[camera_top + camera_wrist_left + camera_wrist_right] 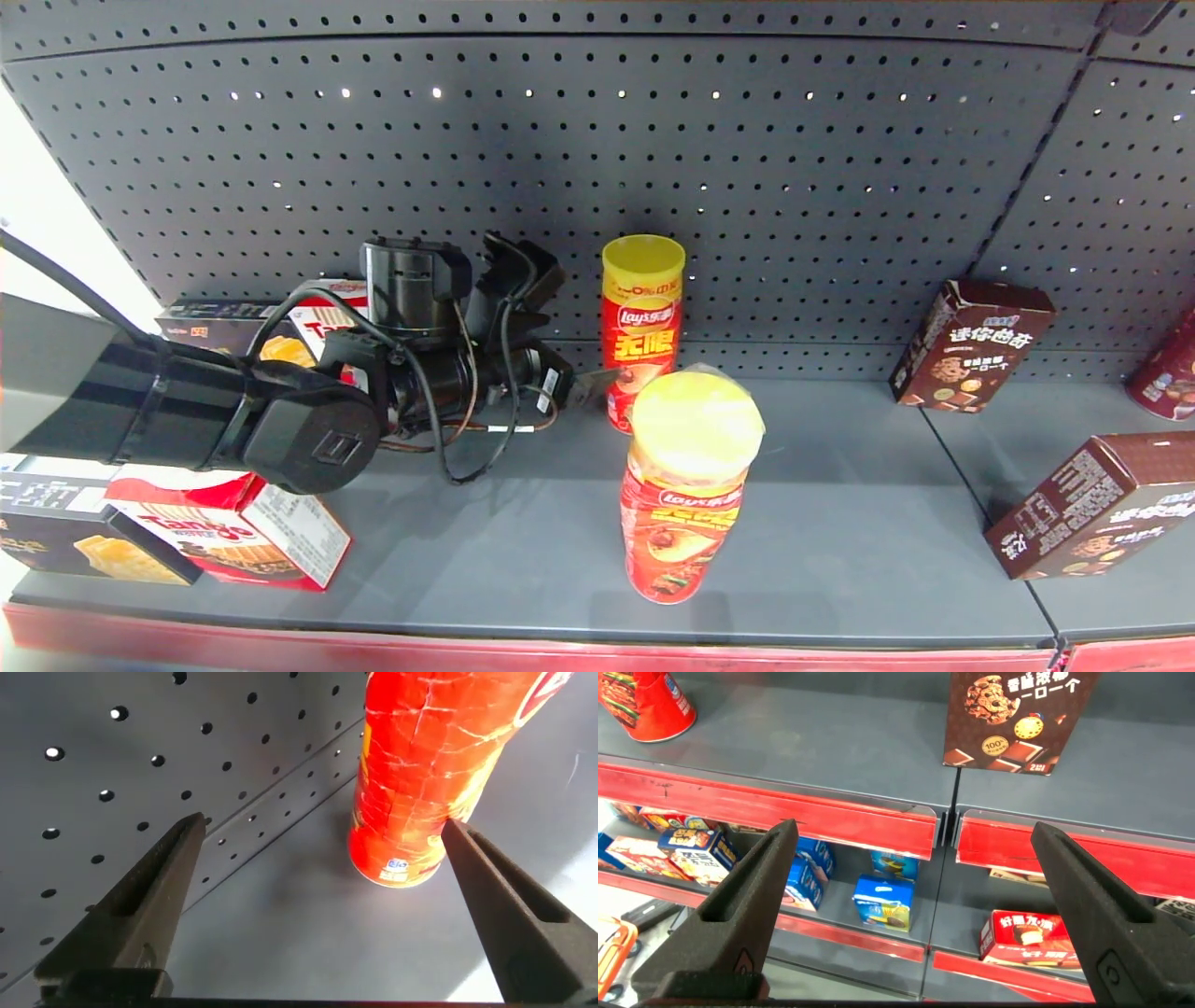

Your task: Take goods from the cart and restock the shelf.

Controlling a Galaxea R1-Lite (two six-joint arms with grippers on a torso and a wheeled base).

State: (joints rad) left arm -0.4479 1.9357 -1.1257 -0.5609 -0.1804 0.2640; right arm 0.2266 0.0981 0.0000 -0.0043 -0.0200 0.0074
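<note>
Two red chip cans with yellow lids stand upright on the grey shelf [859,523]. The back can [641,327] is close to the pegboard; the front can [686,485] is nearer the shelf edge. My left gripper [583,385] lies low over the shelf just left of the back can. In the left wrist view the left gripper [322,829] is open with nothing between its fingers, and the back can [420,775] stands just past the fingertips. My right gripper [915,833] is open and empty, out in front of the red shelf edge [831,812].
A red-and-white wafer box [238,532] and a black box [79,551] lie at the shelf's front left, under my left arm. Brown cookie boxes [971,345] [1092,504] and a red tub [1167,369] stand at the right. Lower shelves hold blue boxes [882,901].
</note>
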